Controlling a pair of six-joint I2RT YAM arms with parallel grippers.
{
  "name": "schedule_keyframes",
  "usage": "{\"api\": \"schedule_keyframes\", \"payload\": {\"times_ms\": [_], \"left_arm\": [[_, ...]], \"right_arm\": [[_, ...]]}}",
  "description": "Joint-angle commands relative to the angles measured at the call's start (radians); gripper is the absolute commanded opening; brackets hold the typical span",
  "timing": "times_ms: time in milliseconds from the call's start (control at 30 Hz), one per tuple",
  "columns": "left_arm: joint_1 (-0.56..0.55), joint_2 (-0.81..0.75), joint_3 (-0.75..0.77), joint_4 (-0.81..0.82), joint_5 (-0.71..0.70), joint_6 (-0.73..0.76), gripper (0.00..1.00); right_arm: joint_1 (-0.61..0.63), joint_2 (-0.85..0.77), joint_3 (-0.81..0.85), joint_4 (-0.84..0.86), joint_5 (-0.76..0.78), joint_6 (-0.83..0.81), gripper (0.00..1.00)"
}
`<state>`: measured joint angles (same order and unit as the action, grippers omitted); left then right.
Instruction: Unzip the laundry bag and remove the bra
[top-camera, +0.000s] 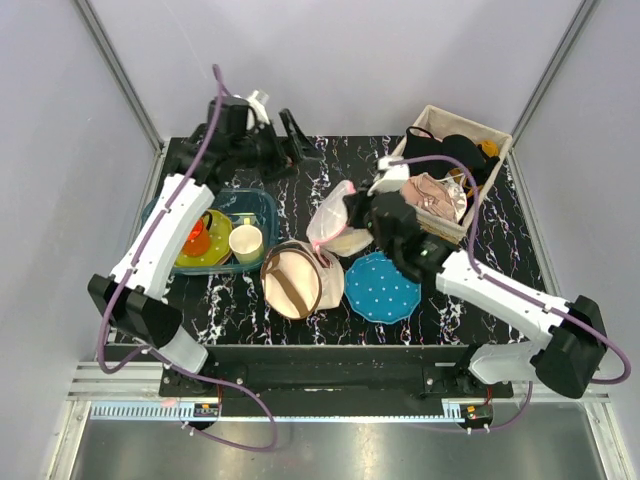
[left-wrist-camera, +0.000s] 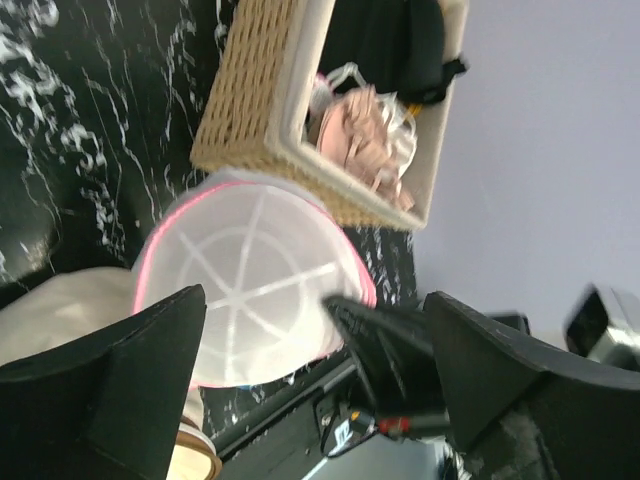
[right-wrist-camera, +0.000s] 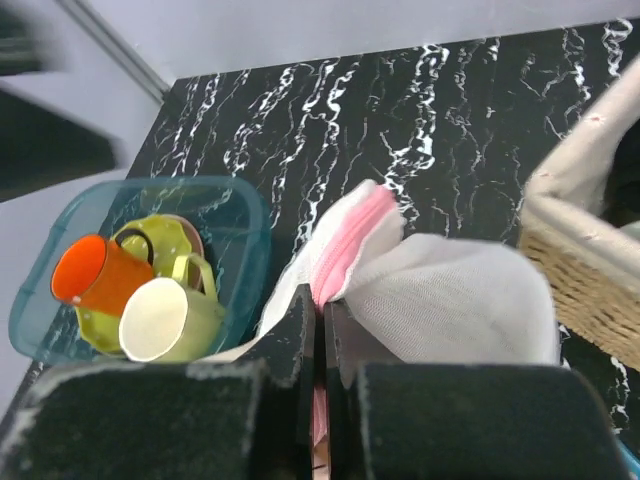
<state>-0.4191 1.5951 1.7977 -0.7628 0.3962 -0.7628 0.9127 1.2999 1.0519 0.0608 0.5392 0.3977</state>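
The laundry bag (top-camera: 333, 222) is a white mesh pouch with a pink zipper rim, lifted on edge at the table's middle. My right gripper (top-camera: 362, 216) is shut on its pink rim. The right wrist view shows the fingers (right-wrist-camera: 300, 330) pinching the pink zipper strip of the bag (right-wrist-camera: 450, 295), with the gripper (right-wrist-camera: 320, 306) closed tight. My left gripper (top-camera: 287, 138) is open and empty, high at the back left, close to the bag. Its wrist view looks across at the bag's ribbed round face (left-wrist-camera: 250, 285) between its spread fingers (left-wrist-camera: 110, 395). No bra can be made out.
A beige canvas bag with brown straps (top-camera: 300, 280) lies in front of the laundry bag. A blue dotted plate (top-camera: 382, 287) sits to its right. A blue tray (top-camera: 256, 204) with cups is at the left. A wicker basket (top-camera: 483, 127) of clothes stands at the back right.
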Motion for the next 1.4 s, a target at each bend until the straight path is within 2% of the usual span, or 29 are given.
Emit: {"api": "schedule_keyframes", "payload": {"times_ms": [0,67,133,267,333,500,600,733,867,967,1233,1367], "left_arm": [[0.083,-0.116,-0.02,0.134,0.084,0.037,0.95],[0.138,-0.165,-0.085,0.143,0.098,0.06,0.96],[0.173,-0.199,-0.176,0.166,0.145,0.079,0.96],[0.18,-0.285,-0.332,0.194,0.197,0.12,0.95],[0.18,-0.31,-0.429,0.233,0.234,0.106,0.95],[0.184,-0.382,-0.613,0.388,0.305,-0.042,0.92],[0.203,-0.414,-0.699,0.506,0.329,-0.136,0.91],[0.213,-0.428,-0.825,0.747,0.372,-0.297,0.91],[0.213,-0.417,-0.888,0.887,0.388,-0.389,0.93],[0.213,-0.388,-0.922,1.0,0.409,-0.461,0.99],[0.213,-0.307,-0.925,1.154,0.421,-0.547,0.99],[0.213,-0.281,-0.903,1.177,0.414,-0.558,0.94]], "right_arm": [[-0.171,-0.065,0.036,-0.022,-0.361,0.141,0.0],[-0.201,-0.057,0.097,-0.053,-0.503,0.15,0.0],[-0.228,-0.056,0.137,-0.084,-0.567,0.167,0.0],[-0.296,-0.045,0.181,-0.069,-0.706,0.237,0.0],[-0.325,-0.028,0.186,0.003,-0.752,0.297,0.0],[-0.409,0.013,0.155,0.166,-0.861,0.446,0.0],[-0.445,0.036,0.109,0.321,-0.9,0.556,0.0],[-0.456,0.064,0.102,0.358,-0.913,0.599,0.0],[-0.459,0.07,0.1,0.369,-0.912,0.606,0.0],[-0.457,0.075,0.105,0.376,-0.918,0.612,0.0],[-0.462,0.091,0.097,0.424,-0.947,0.662,0.0],[-0.463,0.095,0.091,0.435,-0.952,0.671,0.0]]}}
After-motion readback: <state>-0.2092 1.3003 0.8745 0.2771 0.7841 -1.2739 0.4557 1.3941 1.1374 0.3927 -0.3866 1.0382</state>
